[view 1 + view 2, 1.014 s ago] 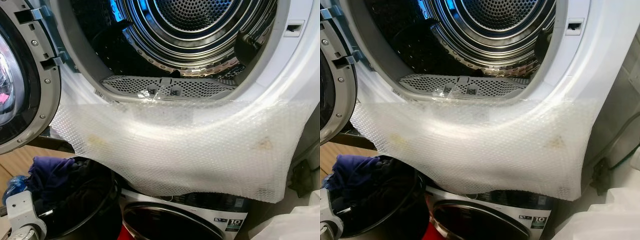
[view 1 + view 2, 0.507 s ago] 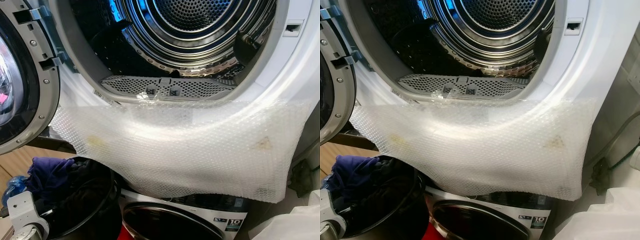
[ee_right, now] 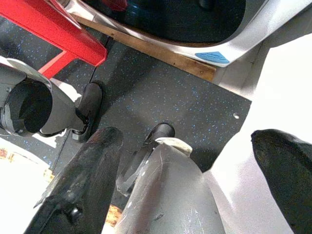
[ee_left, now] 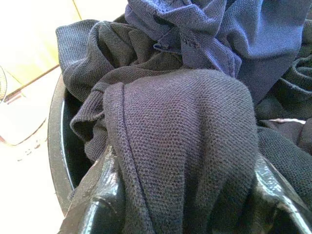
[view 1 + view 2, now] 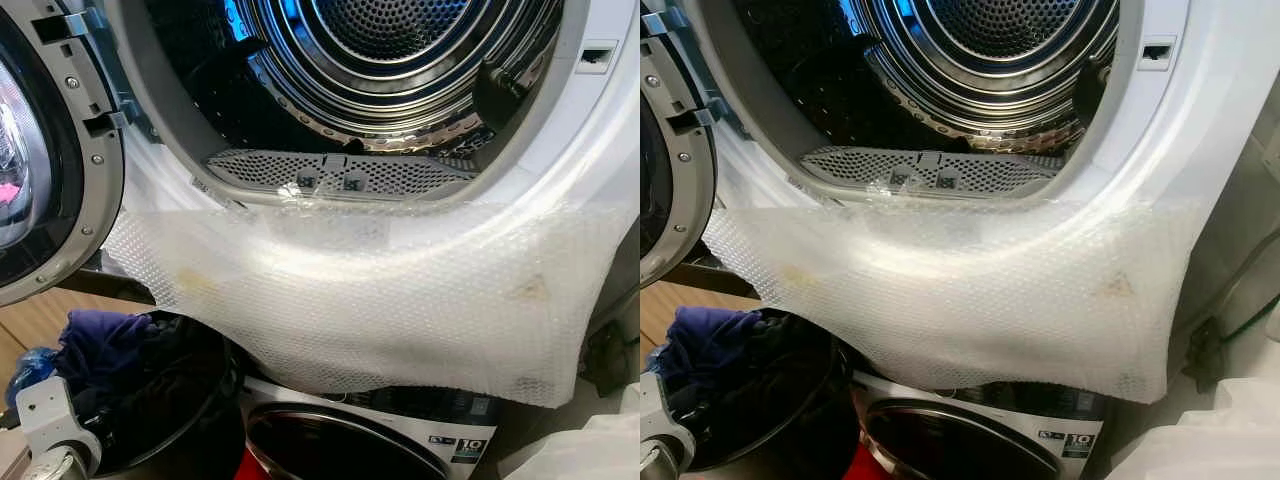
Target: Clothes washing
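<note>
The dark clothes point(image 4: 185, 146) are lying heaped in a black basket point(image 5: 195, 420), which is sitting low at the robot's left, just below the open machine door point(image 5: 40, 160) and beside the lower washing machine point(image 5: 350, 440); a purple-blue garment point(image 5: 100, 335) is lying on top of the heap, towards its left side. In the left wrist view, a fold of dark knitted cloth is bulging up between the two black fingers point(image 4: 97, 204) of the left gripper point(image 4: 183, 195); its jaws are standing apart with the cloth filling the gap, and they are probably closing on it, though how tightly is hard to judge from so close. The silver left wrist point(image 5: 50, 425) is showing at the basket's near rim.

Above the basket, the upper machine's steel drum point(image 5: 400, 50) is standing open, with a perforated grille point(image 5: 340, 175) at the bottom of its mouth; a sheet of bubble wrap point(image 5: 380, 300) is hanging from the lower rim of the opening, covering the white front panel point(image 5: 1200, 130) and overlapping the top of the lower machine.

The right gripper point(image 3: 187, 161) is hanging idle over a dark speckled floor point(image 3: 185, 97), its jaws wide apart with nothing between them; a red frame point(image 3: 53, 29) and the robot's own grey leg point(image 3: 161, 195) are showing beneath it.
</note>
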Robot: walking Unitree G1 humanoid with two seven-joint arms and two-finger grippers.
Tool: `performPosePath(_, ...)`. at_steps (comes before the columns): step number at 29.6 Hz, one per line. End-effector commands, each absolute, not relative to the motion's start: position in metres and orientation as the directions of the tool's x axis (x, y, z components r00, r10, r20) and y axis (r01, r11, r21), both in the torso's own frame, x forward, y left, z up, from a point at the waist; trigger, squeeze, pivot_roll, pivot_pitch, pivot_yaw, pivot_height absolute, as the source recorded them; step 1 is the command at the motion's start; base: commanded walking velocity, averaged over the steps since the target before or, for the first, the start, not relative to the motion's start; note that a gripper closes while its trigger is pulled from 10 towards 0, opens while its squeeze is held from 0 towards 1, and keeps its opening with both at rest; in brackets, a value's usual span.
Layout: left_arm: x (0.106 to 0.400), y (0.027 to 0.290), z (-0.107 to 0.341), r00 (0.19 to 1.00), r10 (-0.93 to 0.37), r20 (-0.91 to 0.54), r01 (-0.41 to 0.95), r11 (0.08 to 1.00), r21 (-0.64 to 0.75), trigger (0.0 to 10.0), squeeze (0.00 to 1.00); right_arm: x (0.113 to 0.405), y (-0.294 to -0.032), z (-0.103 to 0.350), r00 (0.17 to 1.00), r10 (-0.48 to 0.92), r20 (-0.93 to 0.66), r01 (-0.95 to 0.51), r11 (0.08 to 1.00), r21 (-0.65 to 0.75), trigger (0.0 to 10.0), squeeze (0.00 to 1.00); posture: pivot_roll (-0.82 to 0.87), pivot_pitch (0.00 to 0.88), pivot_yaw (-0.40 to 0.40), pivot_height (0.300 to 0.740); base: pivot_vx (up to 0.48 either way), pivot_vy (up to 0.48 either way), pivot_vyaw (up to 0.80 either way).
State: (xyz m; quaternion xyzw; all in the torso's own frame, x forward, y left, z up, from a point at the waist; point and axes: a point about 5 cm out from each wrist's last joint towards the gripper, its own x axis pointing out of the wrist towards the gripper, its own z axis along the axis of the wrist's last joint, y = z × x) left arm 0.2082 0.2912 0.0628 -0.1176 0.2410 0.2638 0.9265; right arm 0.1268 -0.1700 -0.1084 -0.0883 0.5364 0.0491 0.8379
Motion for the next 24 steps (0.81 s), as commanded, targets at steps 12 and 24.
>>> performPosePath(12, 0.207, 0.287, 0.069, 0.791, 0.387, -0.473, -0.494, 0.861, -0.122, 0.0, 0.0, 0.121, -0.164, -0.111, 0.398, 0.006, -0.917, -0.181, 0.981, -0.072, 10.0, 0.0, 0.22, 0.0, 0.091, 0.74, 0.0, 0.0, 0.0)
performPosePath(24, 0.211, 0.29, 0.082, 0.82, 0.372, -0.436, -0.45, 0.888, -0.089, 0.0, 0.0, 0.122, -0.162, -0.111, 0.393, 0.025, -0.919, -0.191, 0.98, -0.055, 10.0, 0.0, 0.23, 0.0, 0.095, 0.74, 0.0, 0.0, 0.0)
